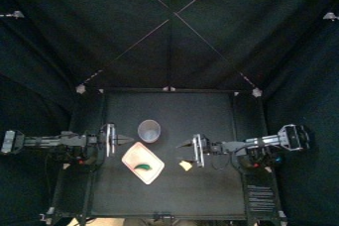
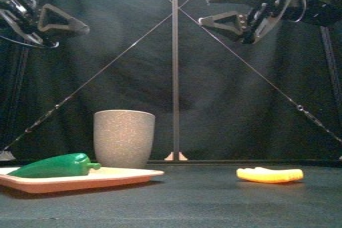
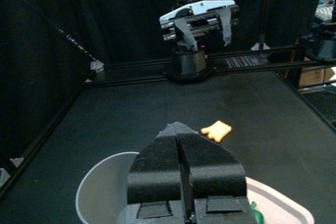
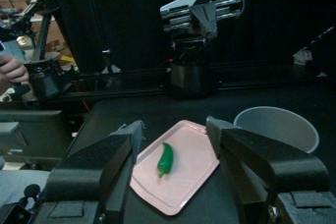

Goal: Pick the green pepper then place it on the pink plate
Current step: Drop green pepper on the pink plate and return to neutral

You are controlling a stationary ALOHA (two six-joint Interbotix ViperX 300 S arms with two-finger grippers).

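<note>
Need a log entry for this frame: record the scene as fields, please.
green pepper: lying on the pink plate, not held
pink plate: front left of the table
grey cup: upright behind the plate
yellow toy: on the table, right of the plate
left gripper: raised, fingers shut, empty
right gripper: raised, fingers open, empty
task state: pepper placed

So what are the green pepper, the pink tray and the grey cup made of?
The green pepper is likely moulded plastic: smooth, with a slight sheen. The pink tray is probably plastic too: thin, flat, even matte colour. The grey cup is dull and speckled like stone or ceramic, though it may be plastic imitating that.
</note>
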